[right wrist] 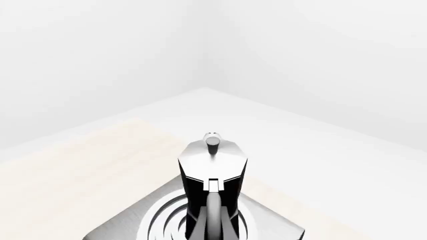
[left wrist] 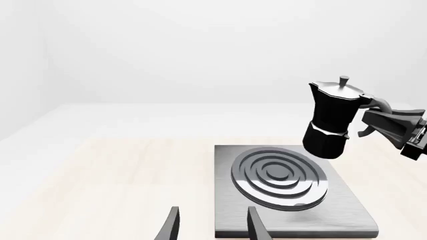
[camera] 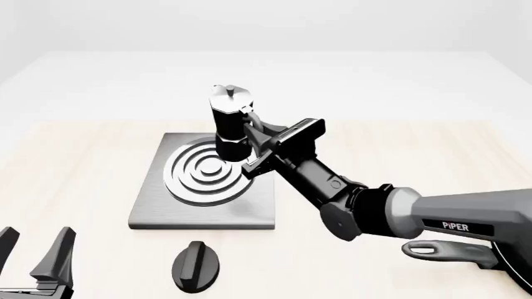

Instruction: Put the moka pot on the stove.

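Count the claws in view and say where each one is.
2. The right claw is above the stove, shut on the moka pot handle. The left claw hangs open at the near-left corner.

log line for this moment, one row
right gripper: holds moka pot handle | pot: lifted above stove | left gripper: open, idle

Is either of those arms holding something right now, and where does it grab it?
The right gripper holds the moka pot by its black side handle. The left gripper holds nothing.
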Robot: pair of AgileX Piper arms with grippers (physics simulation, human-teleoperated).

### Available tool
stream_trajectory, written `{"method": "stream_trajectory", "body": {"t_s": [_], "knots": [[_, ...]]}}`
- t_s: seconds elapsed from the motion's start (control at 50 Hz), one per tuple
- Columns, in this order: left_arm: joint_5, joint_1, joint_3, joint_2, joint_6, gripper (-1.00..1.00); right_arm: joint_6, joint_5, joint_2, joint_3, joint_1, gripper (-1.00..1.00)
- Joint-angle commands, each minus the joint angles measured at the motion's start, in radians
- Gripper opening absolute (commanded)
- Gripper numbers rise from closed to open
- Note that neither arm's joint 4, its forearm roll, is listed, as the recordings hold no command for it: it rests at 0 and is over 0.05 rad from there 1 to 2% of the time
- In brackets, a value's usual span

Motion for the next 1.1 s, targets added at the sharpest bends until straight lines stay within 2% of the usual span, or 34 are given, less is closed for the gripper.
{"method": "stream_trajectory", "body": {"t_s": [0.02, 0.8, 1.1], "knots": [[0.0, 0.0, 0.0, 0.0, 0.0, 1.0, -0.001, -0.02, 0.059, -0.062, 0.01, -1.0], [0.0, 0.0, 0.0, 0.0, 0.0, 1.0, -0.004, -0.028, 0.222, -0.207, 0.025, -1.0], [0.0, 0.0, 0.0, 0.0, 0.0, 1.0, 0.003, -0.019, 0.216, -0.2, 0.04, -1.0]]}}
